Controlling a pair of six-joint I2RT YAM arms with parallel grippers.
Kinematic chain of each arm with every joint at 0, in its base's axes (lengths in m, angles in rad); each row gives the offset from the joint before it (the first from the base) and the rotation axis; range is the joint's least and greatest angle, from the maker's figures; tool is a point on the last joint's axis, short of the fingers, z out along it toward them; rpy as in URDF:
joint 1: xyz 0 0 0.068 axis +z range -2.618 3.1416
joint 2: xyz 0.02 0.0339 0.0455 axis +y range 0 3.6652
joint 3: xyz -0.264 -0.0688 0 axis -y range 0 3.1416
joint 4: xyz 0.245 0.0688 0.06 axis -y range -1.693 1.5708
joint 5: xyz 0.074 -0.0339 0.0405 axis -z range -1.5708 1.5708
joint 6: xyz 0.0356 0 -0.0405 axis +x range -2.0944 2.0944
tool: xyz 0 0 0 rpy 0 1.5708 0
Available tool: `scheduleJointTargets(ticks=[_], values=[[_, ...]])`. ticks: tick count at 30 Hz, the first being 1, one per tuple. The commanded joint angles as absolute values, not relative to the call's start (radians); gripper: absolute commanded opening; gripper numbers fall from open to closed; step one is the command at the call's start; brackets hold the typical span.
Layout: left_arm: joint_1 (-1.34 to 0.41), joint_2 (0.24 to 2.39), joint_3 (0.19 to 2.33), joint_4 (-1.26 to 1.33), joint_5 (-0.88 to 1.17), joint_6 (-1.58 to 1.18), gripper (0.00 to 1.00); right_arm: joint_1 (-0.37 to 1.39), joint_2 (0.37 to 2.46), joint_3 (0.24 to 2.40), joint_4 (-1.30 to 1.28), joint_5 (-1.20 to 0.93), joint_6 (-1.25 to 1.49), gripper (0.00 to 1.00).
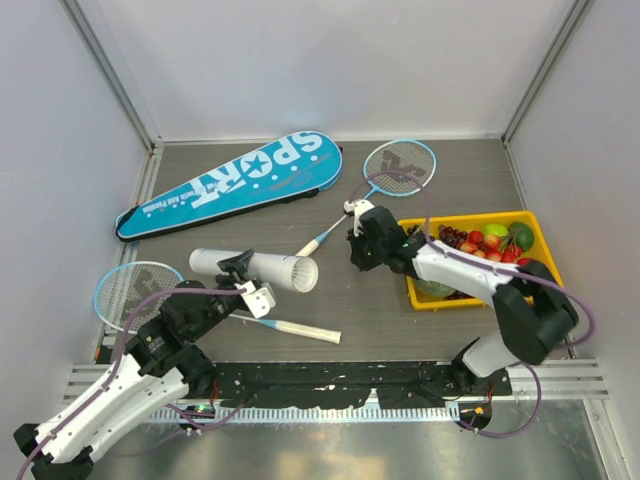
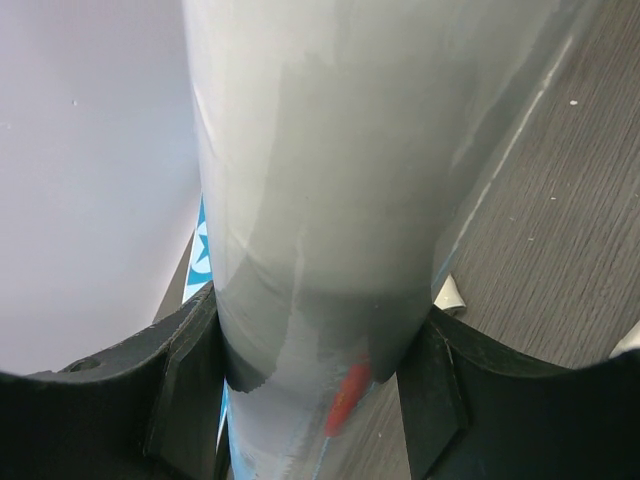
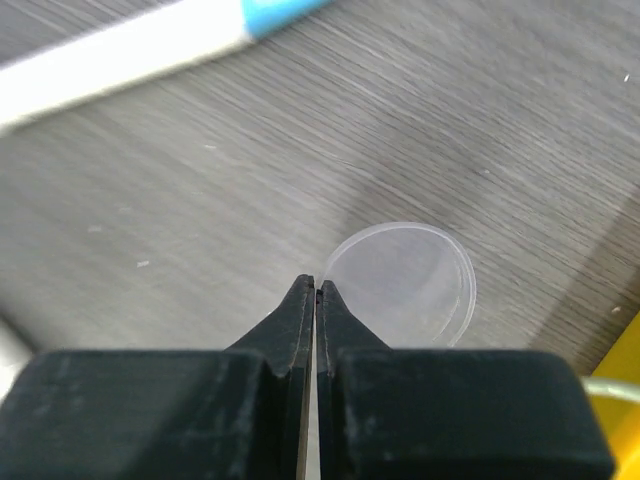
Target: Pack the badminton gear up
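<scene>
My left gripper [image 1: 240, 270] holds the long white tube [image 1: 256, 268] on its side above the table, with its open end to the right. In the left wrist view the tube [image 2: 320, 190] fills the space between both fingers [image 2: 180, 380]. My right gripper [image 1: 362, 240] is shut on the rim of a clear round lid [image 3: 400, 285], just above the table. One racket [image 1: 399, 167] lies at the back right, its handle [image 3: 120, 60] near my right gripper. The other racket [image 1: 136, 293] lies at the left, partly under my left arm. The blue SPORT bag [image 1: 235, 182] lies at the back left. No shuttlecocks show.
The yellow tray [image 1: 532, 228] of fruit stands at the right, beside my right arm. The white enclosure walls close in the back and both sides. A red patch [image 2: 345, 395] shows through the tube wall.
</scene>
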State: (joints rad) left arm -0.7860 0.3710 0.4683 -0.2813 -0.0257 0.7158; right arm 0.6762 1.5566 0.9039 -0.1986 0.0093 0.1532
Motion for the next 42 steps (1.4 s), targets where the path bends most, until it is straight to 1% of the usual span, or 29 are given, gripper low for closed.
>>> scheduleJointTargets(ticks=[1,5,9,13,15,19,27,34,42], values=[[-0.788,0.394,0.491,-0.210,-0.061,0.723,0.00,0.672,1.352,0.846,-0.101,-0.106,0.242,0.05],[-0.787,0.436,0.525,-0.241,-0.087,0.687,0.00,0.676,1.128,0.775,-0.016,-0.172,0.296,0.05],[-0.788,0.491,0.571,-0.285,-0.132,0.649,0.00,0.696,0.959,0.730,0.063,-0.210,0.321,0.06],[-0.788,0.529,0.598,-0.317,-0.140,0.631,0.00,0.762,0.839,0.719,0.133,-0.193,0.330,0.05],[-0.788,0.535,0.604,-0.322,-0.140,0.623,0.00,0.831,0.806,0.724,0.164,-0.180,0.318,0.05],[-0.788,0.546,0.612,-0.333,-0.138,0.618,0.00,0.943,0.795,0.768,0.166,-0.115,0.284,0.05],[-0.788,0.551,0.612,-0.337,-0.132,0.621,0.00,1.049,0.880,0.841,0.184,-0.098,0.265,0.05],[-0.790,0.538,0.604,-0.334,-0.114,0.630,0.00,1.100,0.965,0.877,0.204,-0.069,0.238,0.05],[-0.788,0.511,0.592,-0.313,-0.101,0.638,0.00,1.117,1.000,0.870,0.244,-0.035,0.221,0.05]])
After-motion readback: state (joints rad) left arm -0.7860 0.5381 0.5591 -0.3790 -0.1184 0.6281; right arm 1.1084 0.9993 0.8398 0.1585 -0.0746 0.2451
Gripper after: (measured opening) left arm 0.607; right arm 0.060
